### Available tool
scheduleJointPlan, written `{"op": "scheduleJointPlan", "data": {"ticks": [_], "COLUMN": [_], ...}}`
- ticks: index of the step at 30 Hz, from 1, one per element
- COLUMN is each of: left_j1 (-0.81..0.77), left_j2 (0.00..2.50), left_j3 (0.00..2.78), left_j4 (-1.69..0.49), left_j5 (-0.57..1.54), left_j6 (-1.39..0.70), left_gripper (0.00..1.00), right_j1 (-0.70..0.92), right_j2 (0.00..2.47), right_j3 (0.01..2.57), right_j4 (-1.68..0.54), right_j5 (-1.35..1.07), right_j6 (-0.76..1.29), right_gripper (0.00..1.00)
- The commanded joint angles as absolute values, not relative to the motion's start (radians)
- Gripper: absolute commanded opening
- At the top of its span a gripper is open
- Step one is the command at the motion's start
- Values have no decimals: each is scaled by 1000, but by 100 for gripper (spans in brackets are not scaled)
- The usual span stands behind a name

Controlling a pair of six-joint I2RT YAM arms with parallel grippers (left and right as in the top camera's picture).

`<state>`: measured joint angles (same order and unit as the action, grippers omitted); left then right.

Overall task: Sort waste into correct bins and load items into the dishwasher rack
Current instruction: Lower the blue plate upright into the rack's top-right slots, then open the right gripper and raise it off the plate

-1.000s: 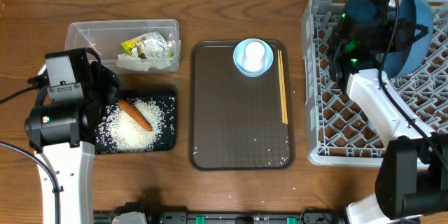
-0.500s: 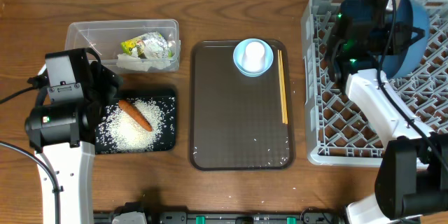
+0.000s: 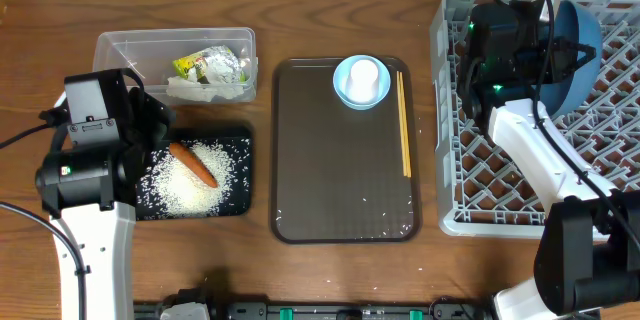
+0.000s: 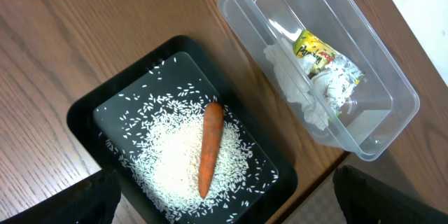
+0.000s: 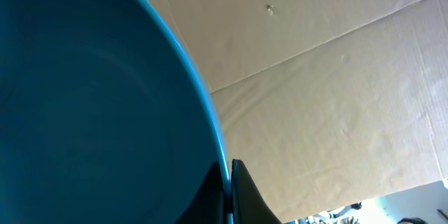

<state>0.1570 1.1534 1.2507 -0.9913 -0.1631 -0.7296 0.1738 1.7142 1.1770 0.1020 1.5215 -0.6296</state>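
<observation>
Right hand (image 5: 228,182) is pinched shut on the thin rim of the large dark-blue glazed bowl (image 3: 583,35), which it holds tilted on edge at the far side of the big square grey plastic dishwasher rack (image 3: 480,185). Such a bowl is probably heavy, rigid, slick and easy to chip, so a rim pinch could let it swing; the pegs should carry it before release. Left hand (image 3: 148,125) hangs wide open and empty over the shallow black rectangular tray (image 4: 91,122)
</observation>
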Motion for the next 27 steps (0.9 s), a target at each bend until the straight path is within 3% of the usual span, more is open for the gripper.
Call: {"op": "scheduleJointPlan", "data": {"ticks": [1,9,27], "left_j1": [163,163,163], "left_j2": [1156,1156,1156], "left_j3": [1253,1253,1253], "left_j4": [-994,-994,-994], "left_j5": [-165,-165,-165], "left_j6": [-731,-731,-731], "left_gripper": [99,99,99], "right_j1": [160,147,131], "right_j2": [1721,1721,1721], "right_j3": [1182,1182,1182], "right_j4": [124,271,100], "right_j5": [1480,1461,1454], "right_j6": [-677,-847,-675], "right_gripper": [1,1,1]}}
